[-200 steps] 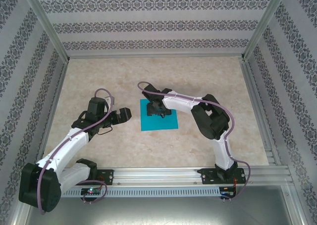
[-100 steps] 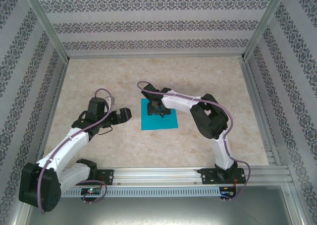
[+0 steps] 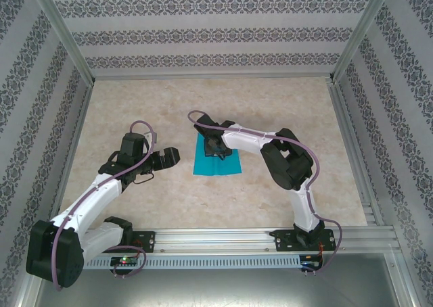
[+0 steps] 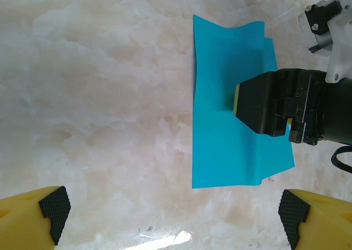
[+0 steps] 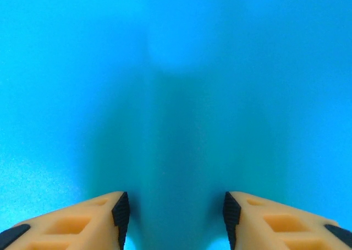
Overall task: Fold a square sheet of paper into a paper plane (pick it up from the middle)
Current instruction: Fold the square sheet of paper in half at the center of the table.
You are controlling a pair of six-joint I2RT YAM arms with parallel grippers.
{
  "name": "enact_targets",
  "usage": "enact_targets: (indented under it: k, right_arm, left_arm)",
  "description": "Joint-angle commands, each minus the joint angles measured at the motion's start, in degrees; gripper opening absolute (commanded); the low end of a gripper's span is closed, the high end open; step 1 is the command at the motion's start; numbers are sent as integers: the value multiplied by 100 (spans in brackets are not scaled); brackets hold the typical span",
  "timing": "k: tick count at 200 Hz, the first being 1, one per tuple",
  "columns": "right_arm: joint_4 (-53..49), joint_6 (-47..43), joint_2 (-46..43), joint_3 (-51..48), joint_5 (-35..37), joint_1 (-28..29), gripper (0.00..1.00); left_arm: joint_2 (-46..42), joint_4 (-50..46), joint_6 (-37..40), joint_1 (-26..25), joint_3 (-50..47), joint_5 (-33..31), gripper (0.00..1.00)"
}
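First, my right gripper (image 5: 173, 217): jaws part-way apart, pads (image 5: 120, 208) set down on the middle of the square sheet of paper (image 5: 176, 68). By my judgement nothing is clamped yet. A darker ridge of teal rises in the gap between the pads.

Item, the sheet: directly under my right fingertips, on the table (image 4: 99, 96). The edge nearest my left gripper lies flat; one side edge is buckled up off the surface. No sharp crease shows, and no plane is begun.

Item, the step in hand: pinch the sheet at its centre. To do it well, I judge, the pads should bear down lightly so the paper slides inward into a single ridge. They should close evenly on it, and I should lift straight up only once both pads have it. Too much pressure would pin the sheet flat; too little would let the pads skate over it.

Item, my left gripper (image 4: 173, 219): jaws at their widest, holding nothing, poised just beside the sheet and apart from it, facing my right gripper.

Item, beyond: bare marbled table, then the patterned walls (image 3: 216, 36).

Item, not made out:
- whether the ridge touches both pads;
- the sheet's edges, cut off in my right wrist view;
- the part of the sheet behind my right gripper in the left wrist view.
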Motion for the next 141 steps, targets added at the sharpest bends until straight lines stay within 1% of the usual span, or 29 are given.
enact_targets:
  k: [1, 26, 48, 71, 89, 107, 126, 141]
  right_arm:
    - [-95, -22, -48, -165, -90, 100, 46]
    - [-78, -22, -195, -165, -91, 111, 36]
    - [-86, -28, -287, -160, -58, 105, 33]
    - [1, -37, -444, -204, -118, 124, 22]
    - [42, -37, -537, -204, -196, 135, 21]
    - [121, -52, -691, -208, -267, 174, 18]
    - [202, -38, -885, -185, -498, 205, 18]
    - [367, -39, -1083, -195, -853, 203, 16]
  left_arm:
    - [12, -139, -2, -45, 108, 76, 100]
    - [-5, -144, -19, -50, 121, 86, 100]
    - [-39, -163, -19, -42, 126, 74, 100]
    - [-102, -224, -12, -40, 163, 67, 100]
    - [-157, -307, 7, -42, 202, 65, 100]
    - [-236, -420, 46, -45, 267, 35, 100]
    - [-349, -614, 95, -42, 379, -38, 100]
    - [-473, -780, 136, -37, 507, -77, 100]
